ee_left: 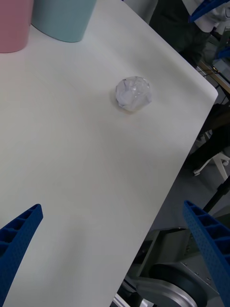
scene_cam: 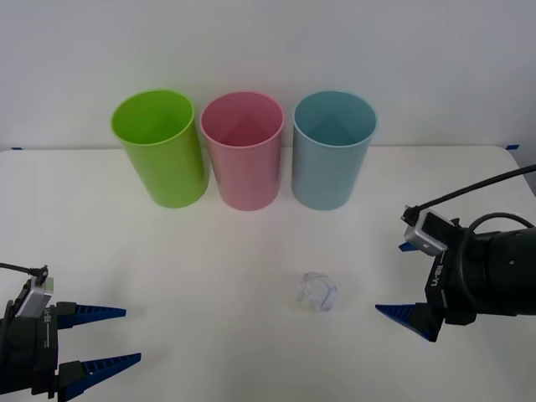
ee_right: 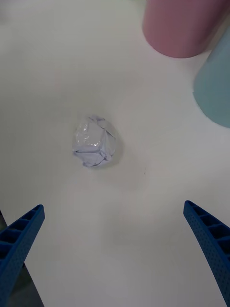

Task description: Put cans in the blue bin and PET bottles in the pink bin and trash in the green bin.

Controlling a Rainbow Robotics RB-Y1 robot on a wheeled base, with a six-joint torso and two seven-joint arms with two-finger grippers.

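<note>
Trash (scene_cam: 317, 292) on table (scene_cam: 209, 260), before 3 bins.

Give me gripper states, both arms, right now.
Left gripper: open, empty, low at the table's near left.
Right gripper: open, empty, beside the small crumpled ball of clear plastic film, not touching it.

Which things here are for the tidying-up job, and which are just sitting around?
For the job:
- the trash, a crumpled ball on the table, apart from the bins
- the green bin, where trash goes
- the right gripper, open beside the trash
- the left gripper, open near the table's front left

Just sitting around for now:
- the pink bin
- the blue bin
- the white table
</note>
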